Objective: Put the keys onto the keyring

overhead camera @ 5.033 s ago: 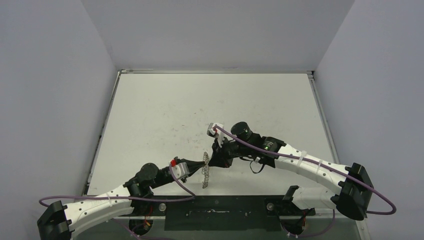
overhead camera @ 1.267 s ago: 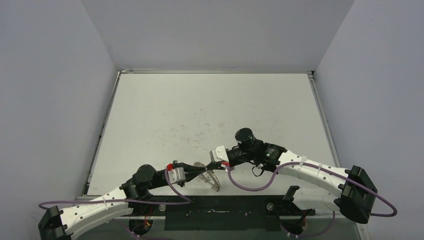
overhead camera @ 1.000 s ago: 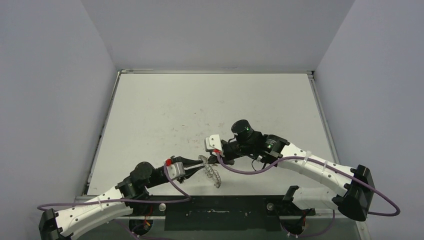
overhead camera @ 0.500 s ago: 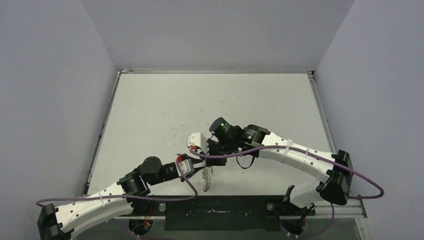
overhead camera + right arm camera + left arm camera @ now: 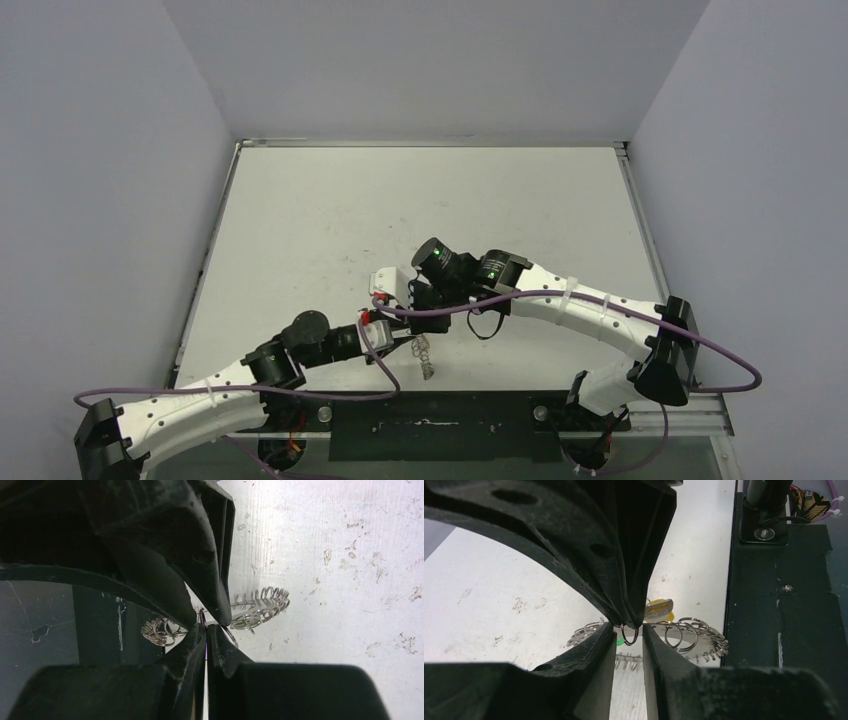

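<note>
— Silver keyring (image 5: 689, 632): where does it sit?
— Just beyond the left gripper (image 5: 629, 647), tilted over the table (image 5: 400, 200) near its front edge. A yellow-headed key (image 5: 659, 611) shows above its rim.
— And the jaws?
— The left gripper's stand slightly apart, with a thin wire loop (image 5: 629, 634) in the gap. The right gripper (image 5: 206, 630) meets it tip to tip, pressed shut; whether it pinches that loop cannot be told.
</note>
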Controlling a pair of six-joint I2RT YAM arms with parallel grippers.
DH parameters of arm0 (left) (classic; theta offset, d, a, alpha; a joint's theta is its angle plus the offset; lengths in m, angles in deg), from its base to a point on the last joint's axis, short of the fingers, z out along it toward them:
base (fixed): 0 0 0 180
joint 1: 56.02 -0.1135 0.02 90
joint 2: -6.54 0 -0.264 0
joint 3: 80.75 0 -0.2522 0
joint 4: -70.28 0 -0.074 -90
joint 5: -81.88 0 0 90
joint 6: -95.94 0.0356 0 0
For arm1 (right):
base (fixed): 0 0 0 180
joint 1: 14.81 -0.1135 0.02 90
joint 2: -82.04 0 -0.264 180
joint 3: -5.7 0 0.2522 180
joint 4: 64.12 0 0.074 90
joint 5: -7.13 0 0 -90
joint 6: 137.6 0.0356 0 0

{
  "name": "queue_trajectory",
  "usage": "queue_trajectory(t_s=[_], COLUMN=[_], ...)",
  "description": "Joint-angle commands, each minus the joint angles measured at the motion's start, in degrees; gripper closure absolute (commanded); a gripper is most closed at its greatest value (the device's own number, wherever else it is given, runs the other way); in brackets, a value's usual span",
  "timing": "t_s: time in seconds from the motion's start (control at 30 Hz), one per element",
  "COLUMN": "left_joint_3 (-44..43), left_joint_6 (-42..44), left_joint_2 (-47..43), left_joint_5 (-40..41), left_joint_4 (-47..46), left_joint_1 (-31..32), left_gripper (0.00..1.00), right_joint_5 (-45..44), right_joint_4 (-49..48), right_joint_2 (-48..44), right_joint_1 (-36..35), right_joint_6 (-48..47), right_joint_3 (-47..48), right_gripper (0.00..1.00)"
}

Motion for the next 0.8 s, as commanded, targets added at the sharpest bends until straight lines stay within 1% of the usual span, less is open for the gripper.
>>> queue_trajectory(t_s=[0.0, 0.03, 0.13, 0.27, 0.37, 0.53, 0.7, 0.77], left_joint_3=[-1.3, -1.1, -0.8, -1.4, -1.8, -1.9, -2.2, -2.2], left_joint_6=[-0.2, -0.2, 0.0, 0.7, 0.9, 1.0, 1.3, 1.4], left_joint_2=[-1.5, -1.9, -2.2, -1.0, -0.3, 0.7, 2.0, 2.4], left_joint_5=[-1.5, -1.5, -1.4, -1.4, -1.0, -0.8, -1.1, -1.3], left_joint_4=[-4.7, -4.9, -4.9, -3.3, -2.7, -4.0, -5.2, -5.7], left_joint_1=[0.5, 0.6, 0.5, 0.5, 0.6, 0.6, 0.7, 0.8], left_gripper=[0.76, 0.78, 0.9, 0.95, 0.94, 0.85, 0.82, 0.83], right_joint_5=[-1.1, -0.9, -0.7, -0.7, -0.5, -0.2, 0.1, 0.1], right_joint_4=[-2.4, -2.5, -2.6, -2.6, -2.7, -2.8, -2.8, -2.8], right_joint_2=[-0.2, -0.3, -0.4, -0.6, -0.6, -0.5, -0.4, -0.3], right_joint_1=[-0.4, -0.4, -0.7, -0.8, -1.0, -1.3, -1.6, -1.7], right_joint_6=[0.8, 0.9, 1.0, 1.0, 1.0, 1.1, 1.2, 1.2], right_joint_3=[2.8, 2.8, 2.8, 2.9, 3.0, 3.2, 3.4, 3.5], right_gripper=[1.0, 1.0, 1.0, 1.0, 1.0, 1.0, 1.0, 1.0])
